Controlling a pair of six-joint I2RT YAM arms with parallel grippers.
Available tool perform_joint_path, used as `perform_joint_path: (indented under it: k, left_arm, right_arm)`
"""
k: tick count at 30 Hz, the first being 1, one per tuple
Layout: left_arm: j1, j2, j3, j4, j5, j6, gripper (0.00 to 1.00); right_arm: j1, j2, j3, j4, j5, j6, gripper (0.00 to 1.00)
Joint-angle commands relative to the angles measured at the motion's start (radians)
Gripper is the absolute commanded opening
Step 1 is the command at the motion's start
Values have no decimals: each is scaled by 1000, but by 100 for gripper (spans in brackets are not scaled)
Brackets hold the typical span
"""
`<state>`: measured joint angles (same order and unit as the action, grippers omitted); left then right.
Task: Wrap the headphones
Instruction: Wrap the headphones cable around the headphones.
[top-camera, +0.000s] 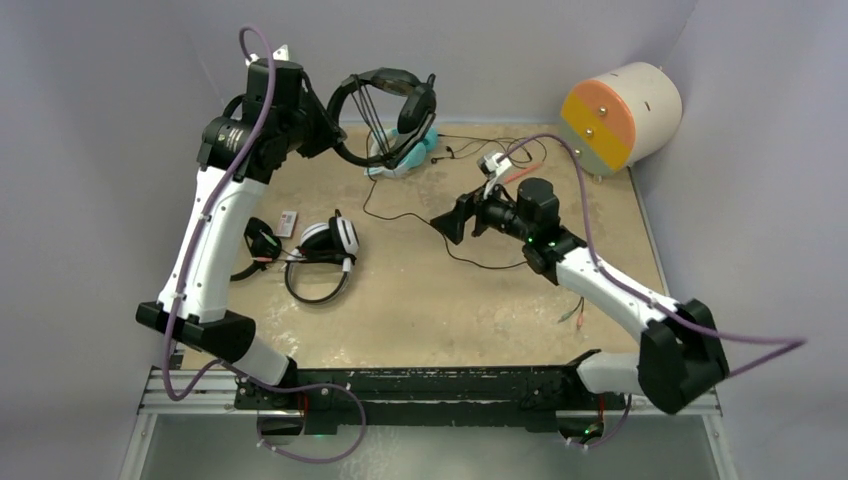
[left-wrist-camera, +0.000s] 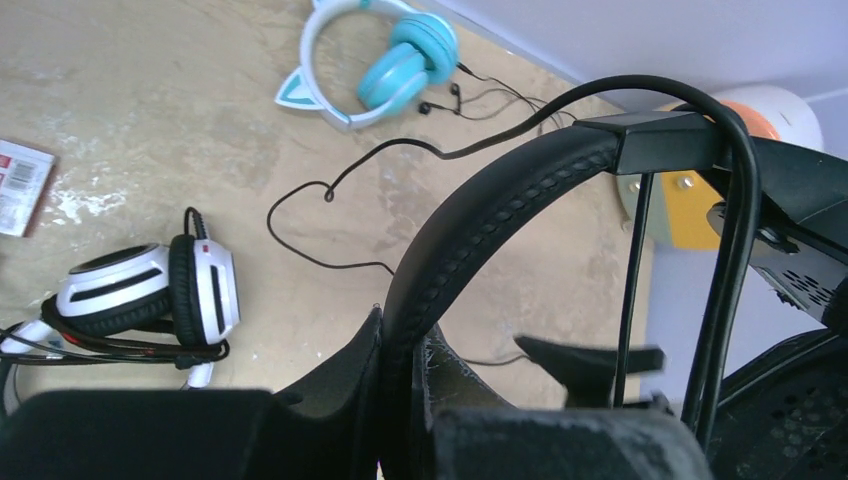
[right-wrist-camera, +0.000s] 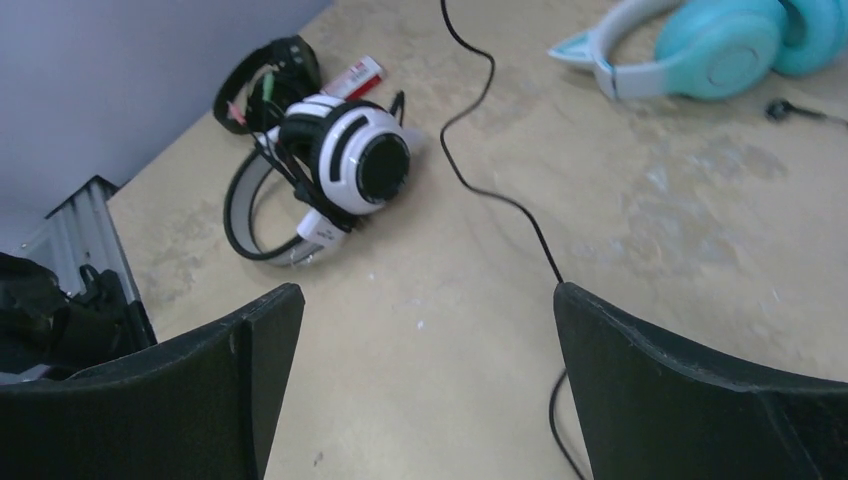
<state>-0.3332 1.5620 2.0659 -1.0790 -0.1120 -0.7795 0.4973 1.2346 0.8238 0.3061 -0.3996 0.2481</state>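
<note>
My left gripper (top-camera: 325, 128) is shut on the headband of the all-black headset (top-camera: 385, 105) and holds it up at the back of the table. The pinch shows in the left wrist view (left-wrist-camera: 405, 335), with the padded band (left-wrist-camera: 500, 190) rising from it. The headset's thin cable (top-camera: 400, 215) hangs down and trails across the table. The teal cat-ear headset (top-camera: 402, 155) lies under it. The white-and-black headset (top-camera: 325, 250) and the black-and-red one (top-camera: 258, 245) lie at the left. My right gripper (top-camera: 447, 225) is open and empty above the cable (right-wrist-camera: 500, 195).
A white cylinder with an orange and yellow face (top-camera: 620, 115) lies at the back right. A small red-and-white card (top-camera: 287, 222) lies by the left headsets. A thin red stick (top-camera: 520, 176) lies behind the right gripper. Cable plugs (top-camera: 572, 315) lie near the right arm.
</note>
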Motion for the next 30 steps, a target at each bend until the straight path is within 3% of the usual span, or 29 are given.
perform_joint_path:
  k: [1, 6, 11, 18, 22, 25, 27, 28, 30]
  left_arm:
    - [-15, -86, -12, 66, 96, 8, 0]
    - [-19, -92, -16, 51, 135, 14, 0]
    - [-21, -91, -18, 22, 141, 22, 0]
    - [-21, -100, -18, -6, 156, 37, 0]
    - [-21, -111, -21, -19, 153, 53, 0]
    - [-21, -128, -25, -21, 156, 55, 0]
    - [-21, -137, -34, -21, 160, 60, 0]
    - [-21, -141, -43, -21, 164, 63, 0]
    - [-21, -150, -64, -19, 169, 67, 0]
  right_arm:
    - [0, 129, 52, 394, -152, 28, 96]
    - [14, 360, 148, 583, -187, 51, 95]
    - [64, 570, 300, 627, -180, 17, 94]
    - [128, 825, 526, 593, -138, -15, 94]
    - [162, 909, 630, 516, 15, -53, 88]
    - [167, 949, 660, 528, 43, -29, 79]
    - [167, 952, 645, 548, 30, -29, 65]
    - [167, 946, 631, 558, 19, -30, 54]
    - [168, 909, 585, 583, 1, -30, 21]
